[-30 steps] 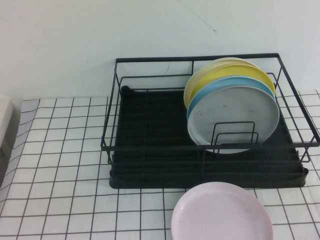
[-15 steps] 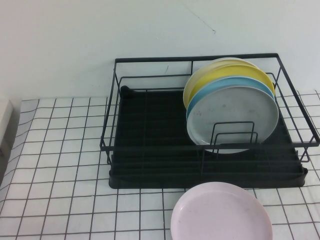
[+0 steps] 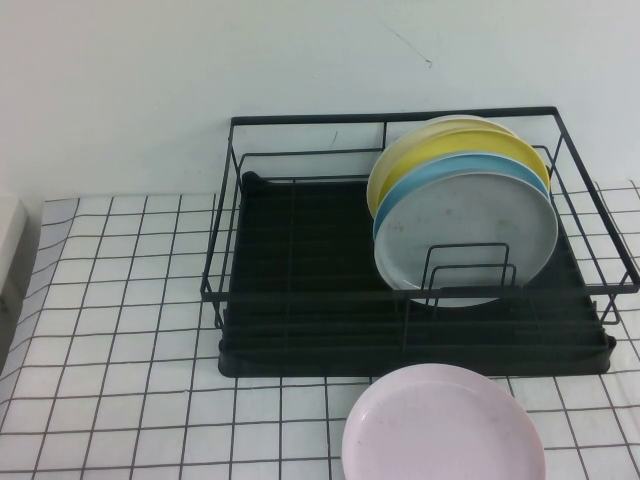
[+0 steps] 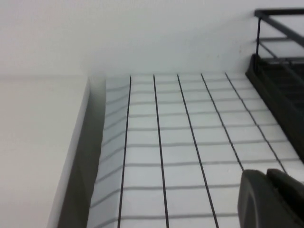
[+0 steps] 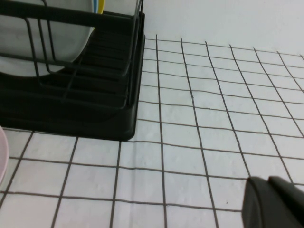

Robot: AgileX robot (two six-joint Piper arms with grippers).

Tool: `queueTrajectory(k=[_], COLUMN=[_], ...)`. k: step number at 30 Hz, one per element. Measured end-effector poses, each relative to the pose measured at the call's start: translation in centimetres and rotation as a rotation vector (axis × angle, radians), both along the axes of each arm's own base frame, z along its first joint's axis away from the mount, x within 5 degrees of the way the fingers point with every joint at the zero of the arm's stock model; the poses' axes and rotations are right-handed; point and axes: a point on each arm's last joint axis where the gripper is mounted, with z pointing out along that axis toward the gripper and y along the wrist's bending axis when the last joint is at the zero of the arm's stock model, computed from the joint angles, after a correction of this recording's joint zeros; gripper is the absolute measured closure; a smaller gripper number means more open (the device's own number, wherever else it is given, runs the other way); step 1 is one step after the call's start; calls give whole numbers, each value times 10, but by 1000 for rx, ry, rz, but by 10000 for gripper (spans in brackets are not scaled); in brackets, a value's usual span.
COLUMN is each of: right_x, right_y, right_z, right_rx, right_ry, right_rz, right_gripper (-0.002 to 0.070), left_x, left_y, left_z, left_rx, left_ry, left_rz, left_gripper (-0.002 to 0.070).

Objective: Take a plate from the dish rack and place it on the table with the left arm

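The pale pink plate [image 3: 443,425] lies flat on the white gridded table [image 3: 120,300], just in front of the black dish rack [image 3: 300,290]; its rim also shows in the right wrist view [image 5: 2,154]. No gripper touches it. Neither arm appears in the high view. In the left wrist view, my left gripper [image 4: 266,175] is shut and empty, low over the table to the left of the dish rack [image 4: 280,85]. My right gripper [image 5: 268,181] is shut with nothing in it, above the grid to the right of the dish rack [image 5: 71,104].
A cream plate [image 3: 440,128], a yellow plate [image 3: 470,145], a blue plate [image 3: 455,168] and a grey plate [image 3: 465,235] stand upright in the rack's right half. A white block [image 4: 38,152] borders the table's left edge. A white wall rises behind the rack.
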Motion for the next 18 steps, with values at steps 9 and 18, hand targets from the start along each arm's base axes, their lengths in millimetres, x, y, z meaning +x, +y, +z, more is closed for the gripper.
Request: queueTrajectory(k=[9, 18], right_x=[0, 0], right_y=[0, 0], right_z=[0, 0], right_rx=[0, 0], right_ry=[0, 0], right_rz=[0, 0], right_gripper=[679, 679], left_x=[-2, -3], left_y=[0, 0], left_z=[-11, -11], left_rx=[17, 40], left_ry=[123, 127], left_rz=[-8, -10], left_gripper=[677, 677])
